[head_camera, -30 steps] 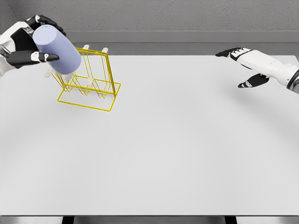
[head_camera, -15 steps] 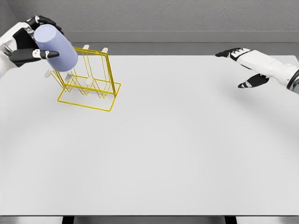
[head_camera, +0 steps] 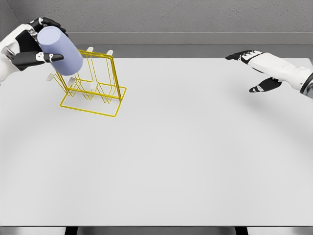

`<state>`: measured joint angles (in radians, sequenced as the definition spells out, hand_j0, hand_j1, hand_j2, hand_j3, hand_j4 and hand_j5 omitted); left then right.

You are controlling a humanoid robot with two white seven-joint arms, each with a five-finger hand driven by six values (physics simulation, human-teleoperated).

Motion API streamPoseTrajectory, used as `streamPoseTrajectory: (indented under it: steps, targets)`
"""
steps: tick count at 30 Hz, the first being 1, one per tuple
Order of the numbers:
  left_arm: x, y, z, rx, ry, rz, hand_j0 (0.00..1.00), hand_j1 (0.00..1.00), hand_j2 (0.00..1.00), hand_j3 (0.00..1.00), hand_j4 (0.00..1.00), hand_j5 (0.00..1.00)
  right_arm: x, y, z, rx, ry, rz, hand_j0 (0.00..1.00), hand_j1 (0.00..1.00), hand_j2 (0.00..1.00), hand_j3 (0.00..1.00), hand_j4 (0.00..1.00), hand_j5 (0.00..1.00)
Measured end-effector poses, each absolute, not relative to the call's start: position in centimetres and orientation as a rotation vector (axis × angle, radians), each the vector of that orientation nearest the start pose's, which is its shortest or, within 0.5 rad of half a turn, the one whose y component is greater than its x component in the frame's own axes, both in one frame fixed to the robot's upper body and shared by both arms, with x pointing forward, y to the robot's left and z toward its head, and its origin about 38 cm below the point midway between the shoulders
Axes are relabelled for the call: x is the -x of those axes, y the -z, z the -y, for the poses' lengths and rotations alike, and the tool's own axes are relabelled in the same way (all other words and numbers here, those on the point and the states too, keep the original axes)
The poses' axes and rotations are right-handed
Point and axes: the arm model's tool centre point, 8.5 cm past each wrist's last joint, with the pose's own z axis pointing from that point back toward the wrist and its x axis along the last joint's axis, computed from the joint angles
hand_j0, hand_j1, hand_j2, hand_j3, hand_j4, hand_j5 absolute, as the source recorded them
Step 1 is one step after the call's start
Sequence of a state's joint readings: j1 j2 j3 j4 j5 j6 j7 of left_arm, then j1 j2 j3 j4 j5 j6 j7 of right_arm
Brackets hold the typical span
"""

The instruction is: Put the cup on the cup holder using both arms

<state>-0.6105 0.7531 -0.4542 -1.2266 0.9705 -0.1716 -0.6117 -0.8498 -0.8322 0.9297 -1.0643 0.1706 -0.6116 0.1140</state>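
Note:
A lavender cup hangs tilted over the left end of a yellow wire cup holder, its lower end still above the white-tipped pegs. My left hand is shut on the cup from the upper left, thumb across its front. Over at the far right my right hand hovers above the table, fingers spread and holding nothing.
The cup holder stands at the table's back left, near the rear edge. A grey wall runs behind the table.
The left hand has shifted the cup slightly up and tilted it a little over the holder's left pegs. The right hand has not moved.

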Motion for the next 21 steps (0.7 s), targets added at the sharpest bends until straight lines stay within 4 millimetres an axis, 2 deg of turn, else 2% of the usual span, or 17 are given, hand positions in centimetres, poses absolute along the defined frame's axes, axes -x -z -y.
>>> streamPoseTrajectory:
  steps: [7,16,20,21]
  targets:
    - [-46.7,-24.4,-37.1,0.532,0.582,1.714,0.39,0.39,0.39,0.39,0.39,0.39,-48.5,-20.9,36.1,0.483,-1.648,1.580,1.00,1.00,1.00,1.00,1.00,1.00]
    - [-45.7,-22.9,-36.8,0.546,0.585,1.680,0.39,0.39,0.39,0.39,0.39,0.39,-48.5,-20.9,36.1,0.483,-1.647,1.580,1.00,1.00,1.00,1.00,1.00,1.00]
    - [-45.7,-22.8,-36.8,0.545,0.587,1.678,0.40,0.40,0.40,0.40,0.40,0.40,-48.6,-20.9,36.1,0.482,-1.648,1.581,1.00,1.00,1.00,1.00,1.00,1.00]
    - [-45.7,-22.8,-36.8,0.545,0.588,1.678,0.44,0.44,0.44,0.44,0.44,0.44,-48.6,-20.9,36.1,0.482,-1.648,1.581,1.00,1.00,1.00,1.00,1.00,1.00]
